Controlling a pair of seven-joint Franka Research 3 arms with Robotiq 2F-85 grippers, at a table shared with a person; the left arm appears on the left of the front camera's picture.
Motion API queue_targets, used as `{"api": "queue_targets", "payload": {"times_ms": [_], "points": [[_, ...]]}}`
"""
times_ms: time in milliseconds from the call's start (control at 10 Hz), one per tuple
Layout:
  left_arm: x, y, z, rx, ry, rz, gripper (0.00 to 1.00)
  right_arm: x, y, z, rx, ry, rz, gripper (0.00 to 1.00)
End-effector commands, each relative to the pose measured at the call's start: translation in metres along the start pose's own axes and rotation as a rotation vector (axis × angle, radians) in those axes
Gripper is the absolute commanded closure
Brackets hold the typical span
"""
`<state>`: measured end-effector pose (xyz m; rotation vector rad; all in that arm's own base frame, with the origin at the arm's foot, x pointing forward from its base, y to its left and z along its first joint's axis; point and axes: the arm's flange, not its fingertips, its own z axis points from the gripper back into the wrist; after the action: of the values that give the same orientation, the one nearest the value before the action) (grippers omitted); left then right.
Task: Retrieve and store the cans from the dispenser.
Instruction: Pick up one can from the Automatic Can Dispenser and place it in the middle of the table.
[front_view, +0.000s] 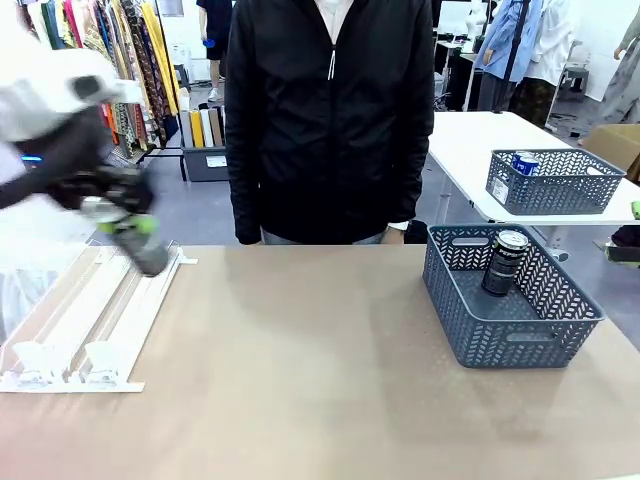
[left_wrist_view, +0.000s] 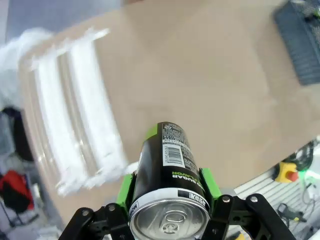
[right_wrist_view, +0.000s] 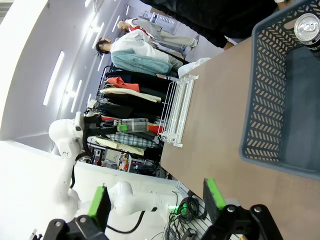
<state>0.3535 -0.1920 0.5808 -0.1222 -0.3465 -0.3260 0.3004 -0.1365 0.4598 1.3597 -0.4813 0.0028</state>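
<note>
My left gripper (front_view: 130, 228) hangs blurred over the upper end of the white slanted dispenser (front_view: 90, 320), shut on a dark can (front_view: 152, 258). The left wrist view shows that can (left_wrist_view: 167, 165) between the green pads, silver top toward the camera, with the dispenser (left_wrist_view: 75, 115) below and to the left. A second dark can (front_view: 505, 262) stands upright in the grey-blue basket (front_view: 520, 335) on the table's right. My right gripper (right_wrist_view: 157, 200) is open in the air with nothing between its pads; it looks onto the basket (right_wrist_view: 270, 115) and the can (right_wrist_view: 307, 27) in it.
A person in a black jacket (front_view: 330, 120) stands at the far edge of the table. On a white table behind, at the right, another basket (front_view: 555, 190) holds a blue can (front_view: 525, 162). Bare brown tabletop (front_view: 300, 360) lies between dispenser and basket.
</note>
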Motion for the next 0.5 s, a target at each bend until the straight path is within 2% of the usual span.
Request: {"api": "queue_targets", "payload": {"times_ms": [0,200,400], "points": [[0.068,-0.074,-0.046,-0.018,0.090,-0.202,1.00,0.002,0.003,-0.001,0.018,-0.013,0.007,0.00],[0.086,-0.163,-0.119,-0.014,0.173,-0.342,1.00,0.002,0.003,-0.001,0.018,-0.013,0.007,0.00],[0.081,-0.208,-0.180,-0.028,0.268,-0.435,1.00,0.002,0.003,-0.001,0.018,-0.013,0.007,0.00]]}}
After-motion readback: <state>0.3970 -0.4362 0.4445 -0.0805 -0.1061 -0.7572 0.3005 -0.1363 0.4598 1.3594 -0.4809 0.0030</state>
